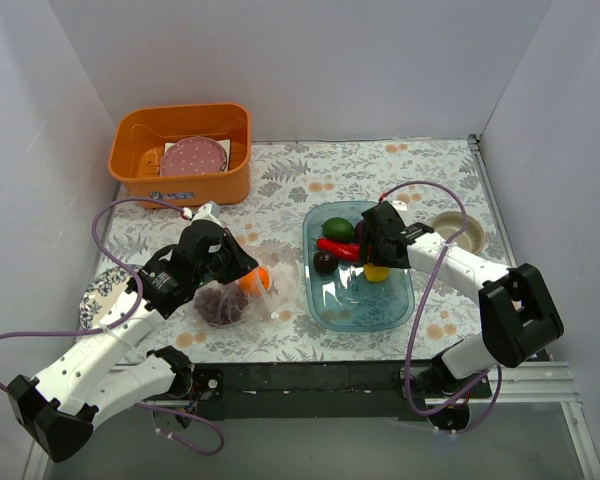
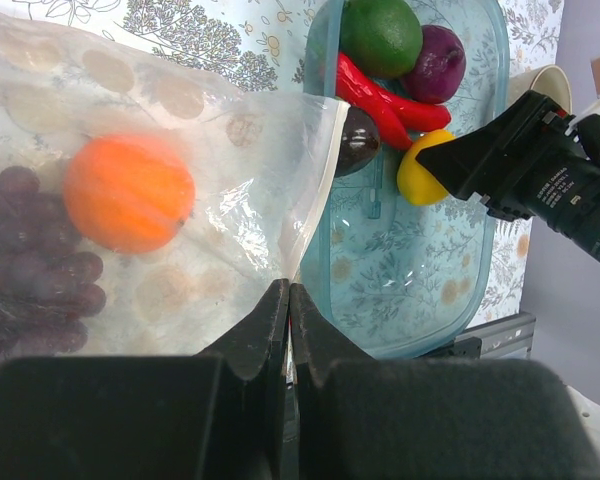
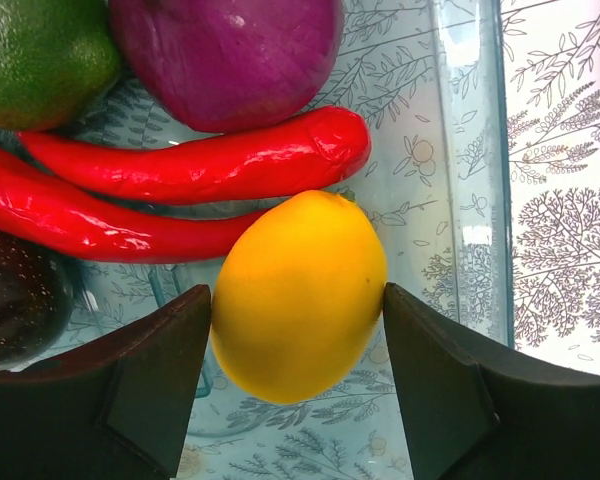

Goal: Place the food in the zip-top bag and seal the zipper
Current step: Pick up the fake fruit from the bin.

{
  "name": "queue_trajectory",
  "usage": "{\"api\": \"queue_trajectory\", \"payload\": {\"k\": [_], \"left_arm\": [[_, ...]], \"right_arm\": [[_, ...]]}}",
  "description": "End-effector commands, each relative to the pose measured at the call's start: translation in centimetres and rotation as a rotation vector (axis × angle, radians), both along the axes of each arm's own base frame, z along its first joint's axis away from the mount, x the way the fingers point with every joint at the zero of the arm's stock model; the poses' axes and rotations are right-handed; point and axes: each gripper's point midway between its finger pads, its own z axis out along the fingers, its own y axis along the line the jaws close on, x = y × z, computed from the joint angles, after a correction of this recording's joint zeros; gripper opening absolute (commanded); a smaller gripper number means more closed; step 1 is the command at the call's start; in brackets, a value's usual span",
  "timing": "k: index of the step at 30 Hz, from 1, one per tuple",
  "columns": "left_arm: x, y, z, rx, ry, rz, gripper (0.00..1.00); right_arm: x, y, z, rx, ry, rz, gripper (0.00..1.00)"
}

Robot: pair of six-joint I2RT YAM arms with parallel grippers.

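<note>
The clear zip-top bag (image 1: 272,290) lies left of the blue tray (image 1: 395,310), with an orange (image 1: 255,281) and a dark red grape bunch (image 1: 220,304) inside. My left gripper (image 2: 288,290) is shut on the bag's (image 2: 240,150) edge near its mouth strip (image 2: 325,170). My right gripper (image 3: 297,292) is shut on the yellow lemon (image 3: 300,250) over the tray. A green round fruit (image 3: 40,55), a purple piece (image 3: 225,55), long red chilies (image 3: 200,165) and a dark piece (image 3: 15,300) lie in the tray.
An orange basket (image 1: 185,185) at the back left holds the pink dotted plate (image 1: 192,157). A small beige bowl (image 1: 457,231) sits right of the tray. A patterned plate (image 1: 98,295) lies under the left arm. White walls close three sides.
</note>
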Motion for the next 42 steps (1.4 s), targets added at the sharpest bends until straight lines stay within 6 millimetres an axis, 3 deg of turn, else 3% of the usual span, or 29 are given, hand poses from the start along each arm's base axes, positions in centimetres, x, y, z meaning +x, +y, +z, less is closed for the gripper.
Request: {"api": "queue_trajectory", "payload": {"k": [1,9,13,26,33,36,42], "left_arm": [[0.0,-0.2,-0.2,0.006,-0.005,-0.020,0.00],[0.0,-0.6,-0.7,0.005,0.005,-0.032,0.00],[0.0,-0.7,-0.8,0.004,0.008,-0.036,0.00],[0.1,-0.7,-0.6,0.006,0.010,-0.036,0.00],[-0.2,-0.5,-0.8,0.004,0.011,-0.032,0.00],[-0.2,-0.6,-0.8,0.000,0.012,-0.033,0.00],[0.2,-1.2,-0.2,-0.018,0.006,-0.046,0.00]], "right_arm": [[-0.4,0.3,0.2,0.027,-0.016,0.056,0.75],[-2.9,1.9,-0.1,0.124,-0.007,0.236,0.77],[-3.5,2.1,0.0,0.137,-0.017,0.284,0.84],[-3.7,1.5,0.9,0.115,-0.012,0.268,0.86],[-4.9,1.1,1.5,0.110,-0.002,0.307,0.88],[-5.7,1.8,1.7,0.150,0.016,0.364,0.88],[-6.5,1.2,0.7,0.129,0.056,0.347,0.87]]}}
